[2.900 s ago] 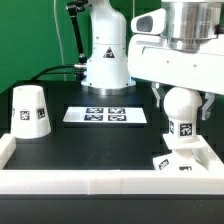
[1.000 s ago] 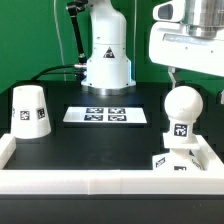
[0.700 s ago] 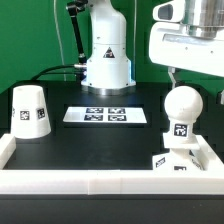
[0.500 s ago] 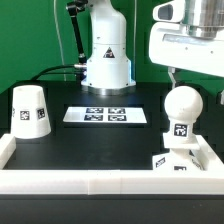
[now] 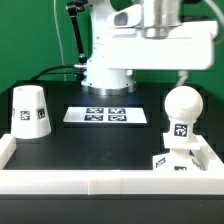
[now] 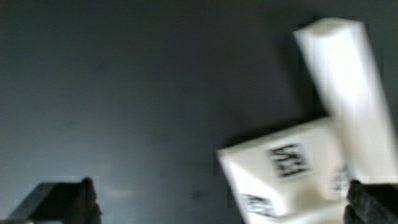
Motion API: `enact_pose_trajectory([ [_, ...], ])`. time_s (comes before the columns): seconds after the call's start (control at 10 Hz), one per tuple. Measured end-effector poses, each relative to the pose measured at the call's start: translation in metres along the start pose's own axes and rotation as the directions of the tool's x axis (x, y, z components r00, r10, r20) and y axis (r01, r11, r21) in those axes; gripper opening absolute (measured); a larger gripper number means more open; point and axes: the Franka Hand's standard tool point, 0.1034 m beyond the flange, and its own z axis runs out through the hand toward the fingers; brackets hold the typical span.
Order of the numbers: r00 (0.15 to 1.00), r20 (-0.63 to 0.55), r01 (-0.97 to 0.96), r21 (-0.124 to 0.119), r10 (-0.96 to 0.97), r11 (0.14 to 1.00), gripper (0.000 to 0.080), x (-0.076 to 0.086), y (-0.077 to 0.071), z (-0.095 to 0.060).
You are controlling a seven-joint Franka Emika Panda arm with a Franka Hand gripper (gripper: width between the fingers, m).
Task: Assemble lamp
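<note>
The round bulb (image 5: 182, 105) stands upright on the small square base (image 5: 178, 161) at the exterior view's right, inside the white frame's corner. The cup-shaped shade (image 5: 30, 110) stands mouth down at the exterior view's left. My gripper (image 5: 160, 74) hangs above the table, to the left of the bulb, touching nothing. In the wrist view my gripper (image 6: 217, 205) is open, with the fingertips (image 6: 63, 203) wide apart and nothing between them. A blurred white tagged part (image 6: 285, 165) lies below it.
The marker board (image 5: 105, 115) lies flat in the middle of the black table. A white frame wall (image 5: 100, 181) runs along the front and sides and also shows in the wrist view (image 6: 349, 80). The robot's base (image 5: 108, 65) stands at the back.
My gripper was round the bulb at first, then let go and moved away at the same height. Since half a second ago it has swung toward the exterior view's left. Bulb, base and shade have not moved.
</note>
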Motion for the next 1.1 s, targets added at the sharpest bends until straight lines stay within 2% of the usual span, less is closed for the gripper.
enact_pose_trajectory([
  [0.1,1.0,0.008,0.002,-0.003,-0.002,1.0,0.0698,0.007,0.025,0.002],
  [0.3,0.999,0.036,-0.008,-0.023,0.008,1.0,0.0698,0.02,0.068,0.001],
  [0.5,0.995,0.087,-0.038,-0.034,0.041,0.999,0.0698,0.029,0.079,-0.006],
  [1.0,0.996,0.083,-0.021,-0.033,0.024,0.999,0.0698,0.028,0.08,-0.005],
  [1.1,0.994,0.086,0.071,-0.027,-0.069,0.997,0.0698,0.025,0.097,-0.005],
])
